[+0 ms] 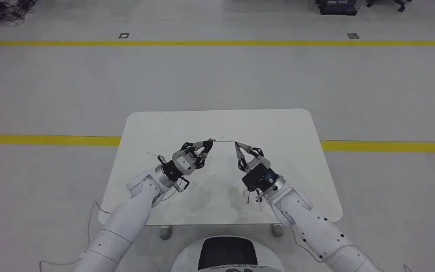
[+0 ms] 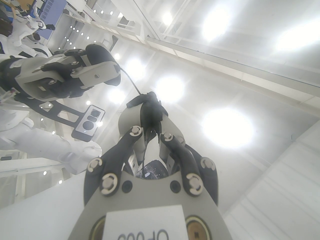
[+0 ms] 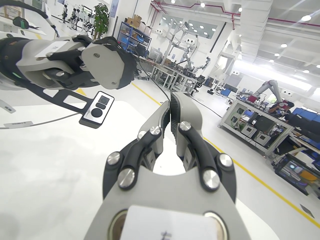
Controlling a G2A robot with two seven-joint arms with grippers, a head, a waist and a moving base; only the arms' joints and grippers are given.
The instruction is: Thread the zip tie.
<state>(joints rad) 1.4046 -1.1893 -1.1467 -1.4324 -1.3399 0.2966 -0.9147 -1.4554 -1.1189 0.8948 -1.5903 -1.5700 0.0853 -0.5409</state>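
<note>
While held aloft, the zip tie [image 1: 223, 141] runs left-right.

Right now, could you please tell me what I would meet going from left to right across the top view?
In order: left end effector → zip tie → right end effector, all over the white table.

the top view looks steeply down from above the arms onto the white table [image 1: 299, 129] and the floor [image 1: 217, 75] beyond. the left wrist view sits close behind the left fingers [image 2: 130, 121], tilted up at the ceiling [image 2: 250, 51]. the right wrist view sits close behind the right fingers [image 3: 190, 111], facing level over the table. all three share the zip tie [image 1: 221, 141] between both pairs of fingers.
</note>
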